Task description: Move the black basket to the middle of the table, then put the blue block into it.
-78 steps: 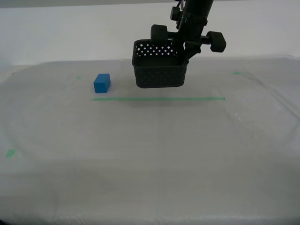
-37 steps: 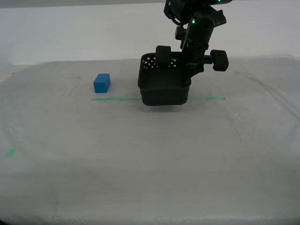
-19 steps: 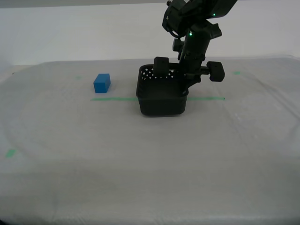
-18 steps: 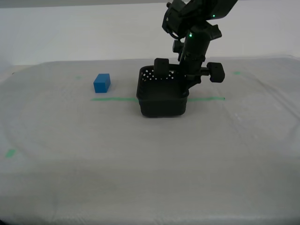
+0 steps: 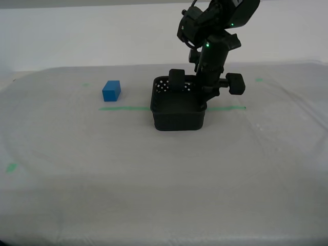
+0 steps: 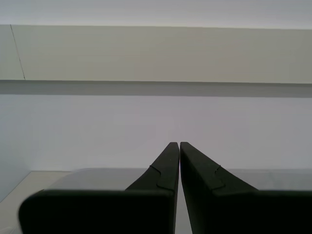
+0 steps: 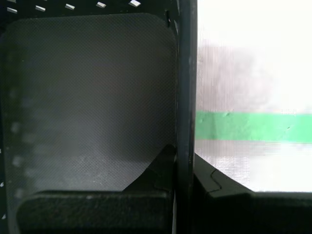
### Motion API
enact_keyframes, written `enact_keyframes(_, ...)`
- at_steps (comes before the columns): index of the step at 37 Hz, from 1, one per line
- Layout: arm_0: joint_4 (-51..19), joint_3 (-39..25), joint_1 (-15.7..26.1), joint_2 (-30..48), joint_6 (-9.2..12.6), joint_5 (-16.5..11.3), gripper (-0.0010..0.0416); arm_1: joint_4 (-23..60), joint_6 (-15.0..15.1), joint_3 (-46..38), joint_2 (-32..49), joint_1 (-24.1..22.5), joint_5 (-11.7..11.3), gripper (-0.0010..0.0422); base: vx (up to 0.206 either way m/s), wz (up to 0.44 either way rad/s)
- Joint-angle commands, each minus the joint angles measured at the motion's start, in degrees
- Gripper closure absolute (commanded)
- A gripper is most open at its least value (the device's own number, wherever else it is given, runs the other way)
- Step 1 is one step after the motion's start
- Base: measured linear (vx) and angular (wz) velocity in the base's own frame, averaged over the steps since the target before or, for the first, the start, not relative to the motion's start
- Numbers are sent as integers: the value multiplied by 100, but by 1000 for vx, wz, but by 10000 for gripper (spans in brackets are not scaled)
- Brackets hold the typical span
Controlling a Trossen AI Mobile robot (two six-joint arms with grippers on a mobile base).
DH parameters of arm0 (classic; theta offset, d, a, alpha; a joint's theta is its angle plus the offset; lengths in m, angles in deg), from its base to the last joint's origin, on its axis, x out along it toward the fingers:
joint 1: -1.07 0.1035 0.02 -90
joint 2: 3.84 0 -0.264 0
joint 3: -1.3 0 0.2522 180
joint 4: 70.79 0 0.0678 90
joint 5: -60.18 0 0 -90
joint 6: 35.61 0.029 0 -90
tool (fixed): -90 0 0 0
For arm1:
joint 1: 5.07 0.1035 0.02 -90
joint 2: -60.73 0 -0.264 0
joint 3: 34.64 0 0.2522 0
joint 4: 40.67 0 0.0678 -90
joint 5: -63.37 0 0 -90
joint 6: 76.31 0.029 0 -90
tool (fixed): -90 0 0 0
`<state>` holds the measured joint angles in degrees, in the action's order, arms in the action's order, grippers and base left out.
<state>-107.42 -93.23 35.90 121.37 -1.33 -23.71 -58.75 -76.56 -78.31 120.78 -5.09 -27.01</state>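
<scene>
The black basket point(image 5: 178, 111) stands upright on the table point(image 5: 154, 169), over the green tape line point(image 5: 125, 108), near the table's middle. My first gripper point(image 5: 204, 98) comes down from above and is shut on the basket's wall on the exterior view's right; in the first wrist view the wall point(image 7: 185, 87) runs between its fingers, one inside the basket point(image 7: 87, 97) and one outside. The blue block point(image 5: 111, 90) lies on the table to the exterior view's left of the basket, just behind the tape. My second gripper point(image 6: 175, 145) is shut and empty, facing a blank wall.
Small green marks lie at the back left point(image 5: 86, 84), the back right point(image 5: 259, 79) and the front left point(image 5: 10, 167) of the table. The green tape point(image 7: 248, 126) passes under the basket. A white wall stands behind the table.
My first gripper has carried the basket down and toward the table's front; it was held in the air behind the tape and now sits on the table over the tape. The block has not moved.
</scene>
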Motion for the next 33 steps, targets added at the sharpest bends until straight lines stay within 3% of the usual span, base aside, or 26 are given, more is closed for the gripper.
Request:
enact_keyframes(1, 13, 7, 0, 39, 24, -155, 406, -28, 11, -9, -2, -2, -2, 412, 0, 0)
enact_keyframes(33, 55, 4, 0, 92, 26, -170, 402, -28, 11, -7, -2, -2, -2, 412, 0, 0)
